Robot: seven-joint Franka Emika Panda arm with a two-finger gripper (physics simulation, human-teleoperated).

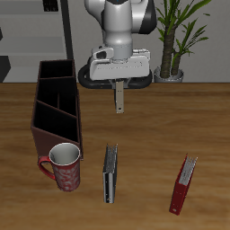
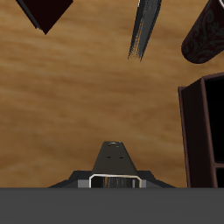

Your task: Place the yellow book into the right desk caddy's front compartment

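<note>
Nothing's been grabbed yet, so this is the very start: the reach for the book. The gripper (image 1: 118,108) hangs in the air toward the back of the table. From the overhead view its fingers look pressed together into one thin stick, with nothing between them.

The yellow book (image 1: 110,173) stands on its edge near the table's front edge, apart from everything else. Honestly it looks pretty dark from above, more olive-grey than yellow. The wrist view (image 2: 144,31) shows the same thin sliver with a light grey streak. The right desk caddy (image 1: 56,135) is the long maroon box beside it, and a red mug (image 1: 65,166) is parked right at the caddy's front end. A red book (image 1: 184,184) stands well off on the other side.

My guess at the next move: spread the fingers, travel toward the front edge until it's over the book, line up across the thin cover and come down. The mug sits close to the front compartment, so the drop-off later looks a bit tight.
</note>
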